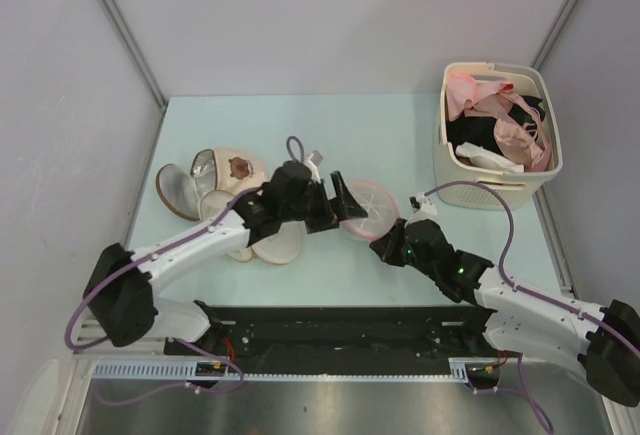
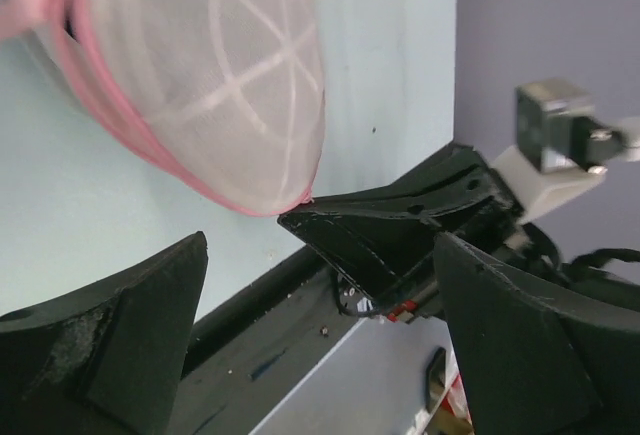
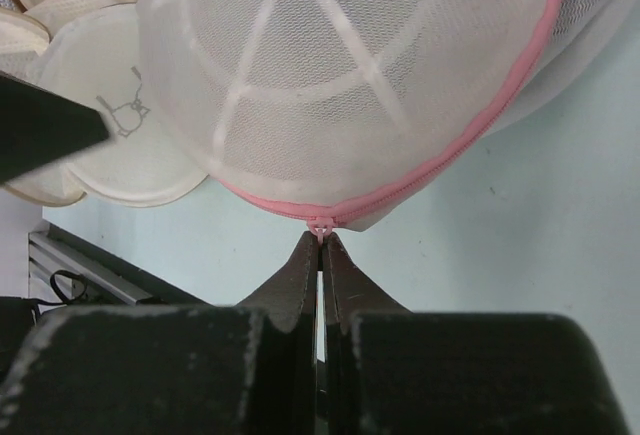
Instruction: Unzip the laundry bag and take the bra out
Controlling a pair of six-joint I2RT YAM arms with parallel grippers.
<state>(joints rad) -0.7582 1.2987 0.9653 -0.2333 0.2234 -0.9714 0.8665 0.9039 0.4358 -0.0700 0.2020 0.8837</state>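
Observation:
The laundry bag (image 1: 368, 207) is a round white mesh clamshell with a pink zip rim, lying mid-table. In the right wrist view the laundry bag (image 3: 350, 75) fills the top, and my right gripper (image 3: 320, 240) is shut on the small pink zip pull (image 3: 320, 227) at the bag's near rim. My left gripper (image 1: 338, 209) stands open just left of the bag, with nothing between its fingers (image 2: 110, 335). In the left wrist view the laundry bag (image 2: 210, 75) lies above the jaws, apart from them. The bra is hidden.
A cream slotted basket (image 1: 490, 190) at the back right holds pale pink bras (image 1: 510, 125) and a black garment (image 1: 470, 133). Cream bras (image 1: 215, 180) lie left of the bag, under the left arm. A black rail (image 1: 340, 325) runs along the near edge.

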